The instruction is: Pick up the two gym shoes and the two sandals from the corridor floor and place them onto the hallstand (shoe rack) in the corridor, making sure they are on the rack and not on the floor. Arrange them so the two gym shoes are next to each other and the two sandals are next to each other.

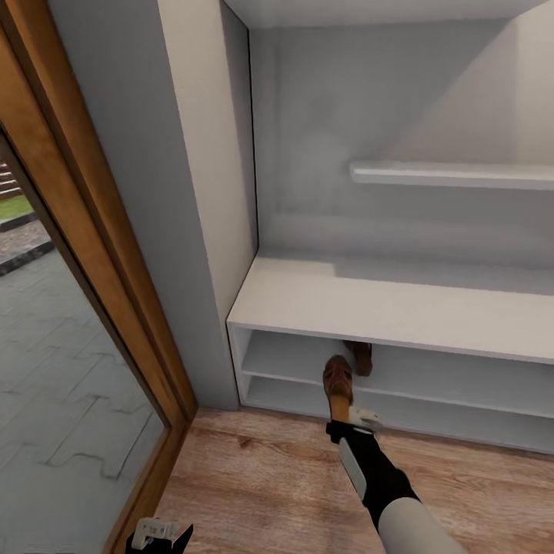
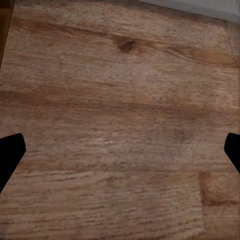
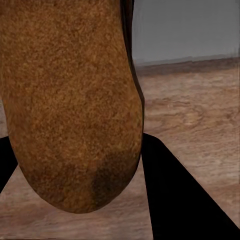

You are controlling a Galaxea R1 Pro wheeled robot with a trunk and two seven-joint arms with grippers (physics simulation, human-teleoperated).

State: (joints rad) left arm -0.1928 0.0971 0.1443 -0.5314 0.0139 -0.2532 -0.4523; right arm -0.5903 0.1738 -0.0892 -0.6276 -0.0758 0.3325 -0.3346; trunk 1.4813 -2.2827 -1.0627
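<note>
Clamped on one sandal (image 1: 338, 385) held before the hallstand (image 1: 400, 308)'s upper shelf opening, beside its partner (image 1: 359, 356) at one o'clock, our right gripper (image 1: 344, 415) risks clipping the shelf lip and dropping it, while our left gripper (image 2: 120, 145) hangs spread over the corridor floor (image 1: 254, 477).

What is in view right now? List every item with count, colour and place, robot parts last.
sandals: two, dark brown with tan footbeds; one held at the front of the rack's upper shelf opening, one already inside that shelf behind it.
hallstand: one, pale grey-white, against the wall, with open shelf levels below and a floating shelf above.
corridor floor: light brown wood planks, in front of the rack.
door frame: one, wooden brown, to the left, grey paving beyond it.
right gripper: black and white, shut on the held sandal.
left gripper: black, open, low over bare floor.
</note>
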